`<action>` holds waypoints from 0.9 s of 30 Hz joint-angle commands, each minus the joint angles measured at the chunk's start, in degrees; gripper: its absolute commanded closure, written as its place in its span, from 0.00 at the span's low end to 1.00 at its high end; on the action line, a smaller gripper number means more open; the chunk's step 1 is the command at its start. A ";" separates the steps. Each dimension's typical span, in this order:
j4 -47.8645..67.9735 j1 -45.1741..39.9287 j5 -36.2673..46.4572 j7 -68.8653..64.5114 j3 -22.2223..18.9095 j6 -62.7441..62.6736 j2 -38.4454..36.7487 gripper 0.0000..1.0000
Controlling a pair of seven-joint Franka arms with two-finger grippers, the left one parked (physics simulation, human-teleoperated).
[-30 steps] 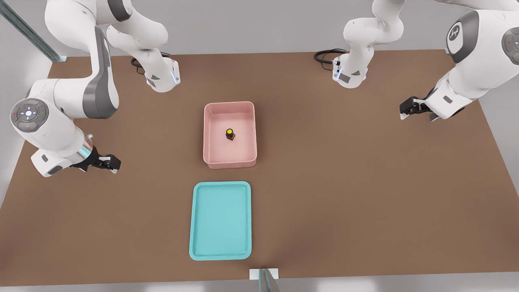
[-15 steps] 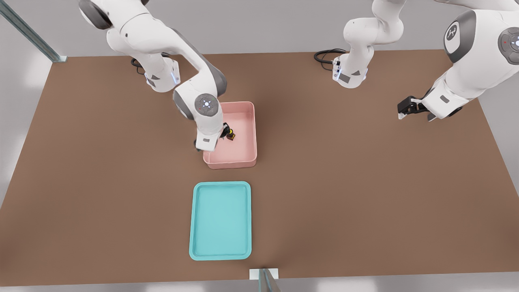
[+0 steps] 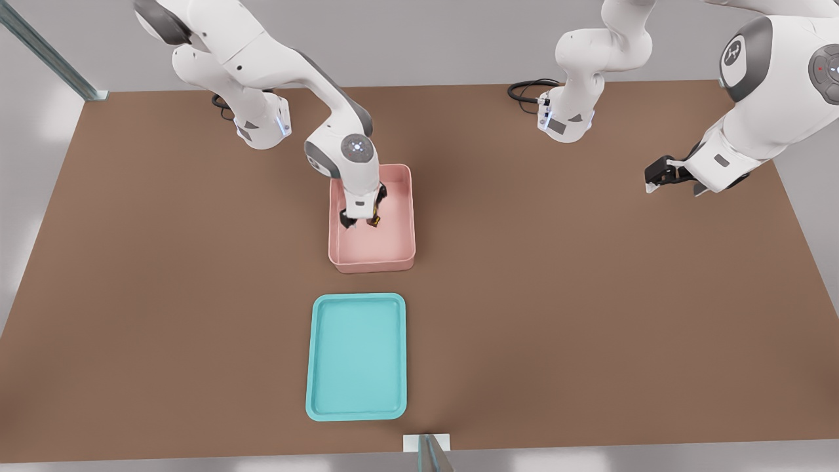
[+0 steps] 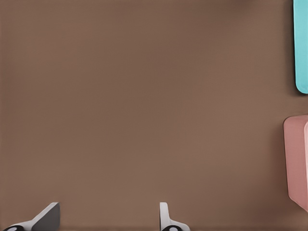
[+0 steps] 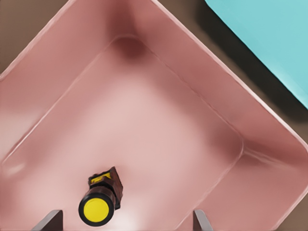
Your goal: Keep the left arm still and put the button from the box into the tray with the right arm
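The pale pink box [image 3: 383, 252] stands mid-table, with the turquoise tray [image 3: 357, 357] in front of it, holding nothing. My working gripper [image 3: 359, 221] reaches down inside the box, open. The button [image 3: 375, 222] sits on the box floor beside it, partly hidden by a finger. In the right wrist view the yellow-capped button [image 5: 98, 204] stands upright on the pink floor [image 5: 159, 130]. It lies between the fingertips [image 5: 49, 219] of the wide-open gripper [image 5: 124, 222], nearer one of them. A corner of the tray [image 5: 269, 38] shows beyond the box wall.
The parked arm's gripper [image 3: 662, 174] hangs at the front view's right. Both arm bases [image 3: 262, 124] [image 3: 564, 118] stand at the back edge. A small bracket [image 3: 426, 446] sits at the table's front edge. The left wrist view catches the edges of the tray [image 4: 302, 48] and the box [image 4: 296, 159].
My working arm swung in from the front view's left to the box, then shifted right. The gripper now stands inside the box, over the button. The button has not moved.
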 commanded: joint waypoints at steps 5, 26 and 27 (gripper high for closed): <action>-3.87 -0.03 -2.21 2.42 0.73 7.04 0.45 0.00; -5.10 0.68 -12.05 2.33 0.11 14.95 9.15 0.11; -5.10 0.68 -12.22 2.33 0.11 14.95 9.41 0.16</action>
